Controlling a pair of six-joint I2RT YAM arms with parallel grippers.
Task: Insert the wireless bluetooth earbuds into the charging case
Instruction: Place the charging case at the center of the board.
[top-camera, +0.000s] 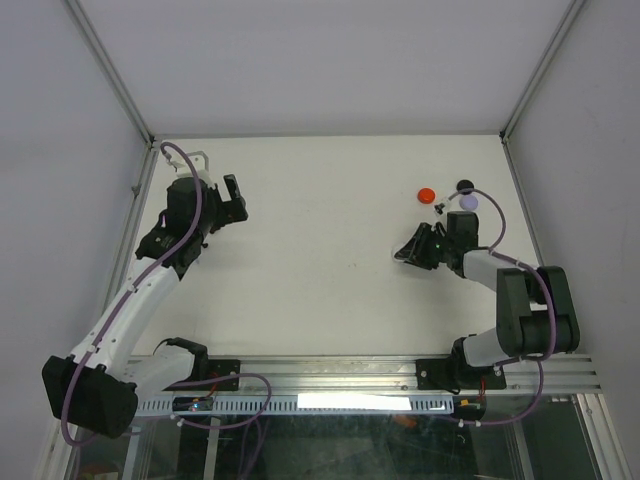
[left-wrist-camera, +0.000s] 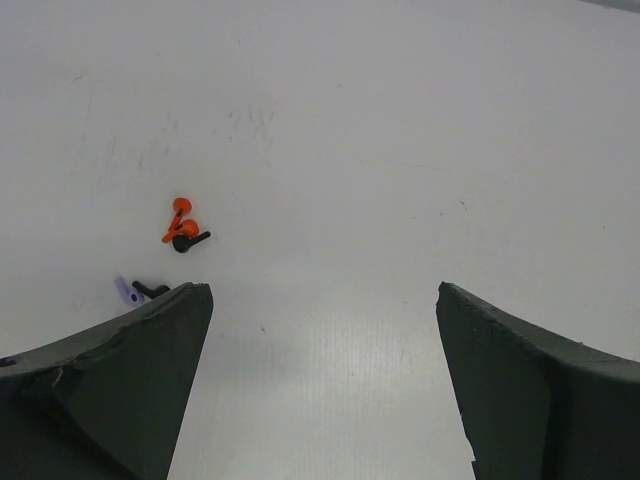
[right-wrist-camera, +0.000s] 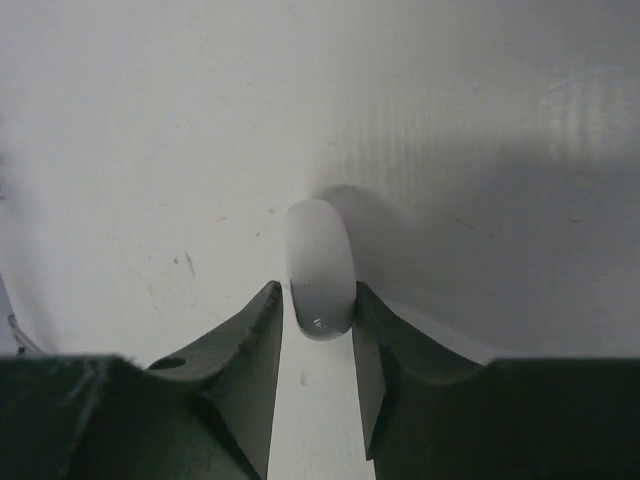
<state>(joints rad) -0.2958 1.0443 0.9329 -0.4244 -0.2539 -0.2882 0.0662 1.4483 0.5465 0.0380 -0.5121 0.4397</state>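
Note:
My right gripper (right-wrist-camera: 320, 300) is opening around the white charging case, a smooth rounded piece on edge between the fingertips, close over the table. In the top view this gripper (top-camera: 403, 256) hides it. The red, black and lavender charging cases lie at the back right, behind the right gripper. My left gripper (top-camera: 238, 200) is open and empty at the back left, far from them. Its wrist view (left-wrist-camera: 325, 300) shows distant orange-red pieces (left-wrist-camera: 182, 220). I see four charging cases.
The right arm's cable plug shows between the red and lavender pieces. The left wrist view shows a small black piece (left-wrist-camera: 192, 240), a lavender bit (left-wrist-camera: 125, 290) and another black bit (left-wrist-camera: 152, 290). Enclosure walls and frame posts (top-camera: 505, 135) border the white table (top-camera: 320, 230).

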